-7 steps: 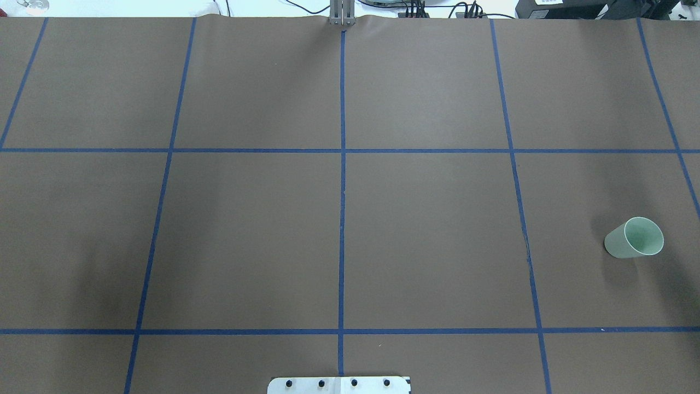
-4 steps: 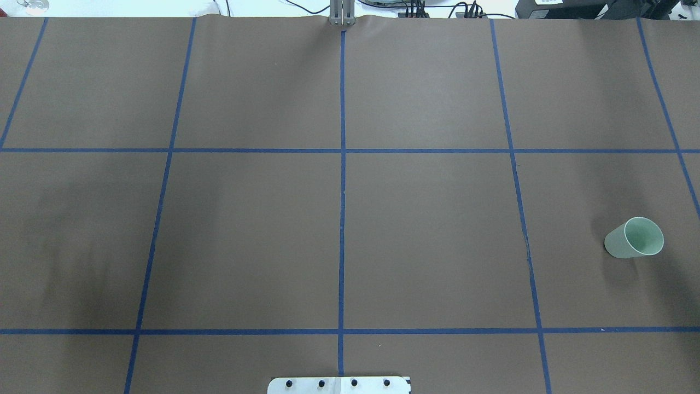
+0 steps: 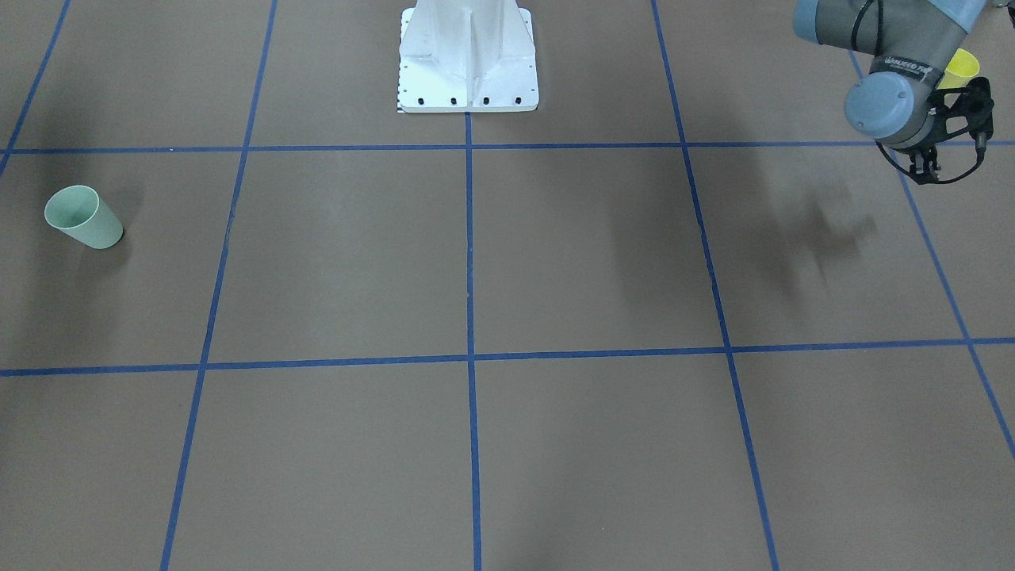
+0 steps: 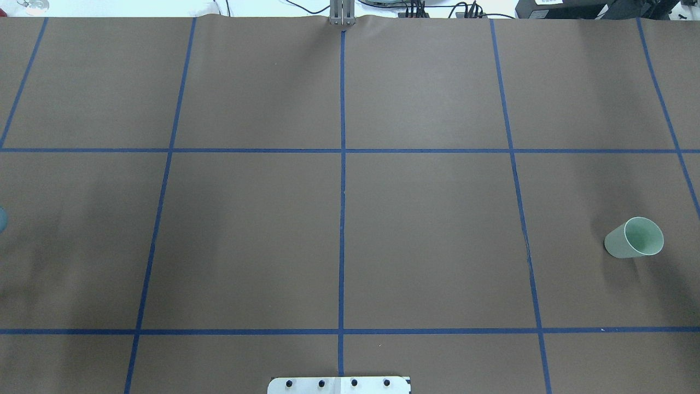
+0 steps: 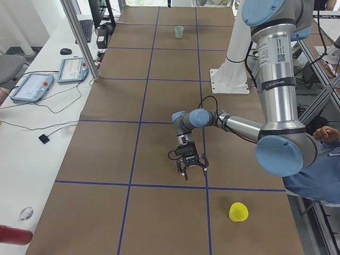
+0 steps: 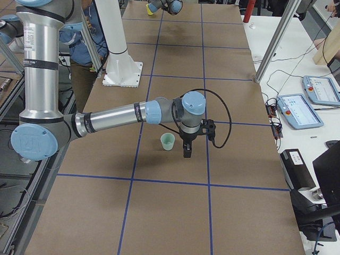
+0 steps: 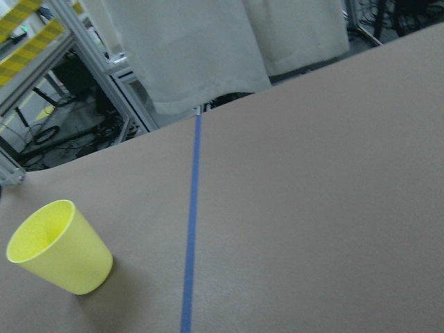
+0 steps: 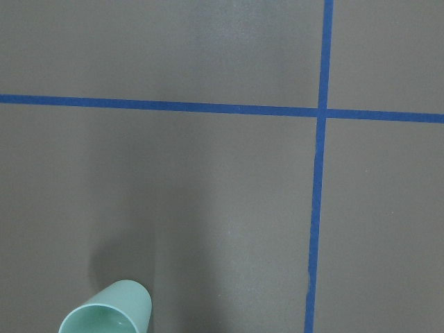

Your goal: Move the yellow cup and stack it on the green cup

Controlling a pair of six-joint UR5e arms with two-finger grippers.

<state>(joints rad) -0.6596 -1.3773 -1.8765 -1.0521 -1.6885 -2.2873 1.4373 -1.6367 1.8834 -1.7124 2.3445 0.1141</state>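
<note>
The yellow cup [image 5: 238,212] stands upright near the table's left end and shows low left in the left wrist view [image 7: 59,246]. In the front view it [image 3: 961,67] is partly hidden behind the left arm. My left gripper [image 5: 194,172] hangs above the table, apart from the cup, with its fingers spread and empty; it also shows in the front view [image 3: 924,165]. The green cup [image 4: 634,237] stands upright at the right end [image 3: 82,216] [image 8: 109,311]. My right gripper [image 6: 186,151] hovers just beside it [image 6: 168,141]; I cannot tell if it is open.
The brown table cover carries a blue tape grid [image 4: 342,219]. The robot's white base [image 3: 468,59] stands at the middle of the near edge. Tablets [image 5: 32,85] and cables lie on a side bench. A person [image 5: 324,170] sits by the left arm.
A grey-blue part of the left arm has come in at the overhead view's left edge, and its shadow on the left half has shifted. The green cup has not moved.
</note>
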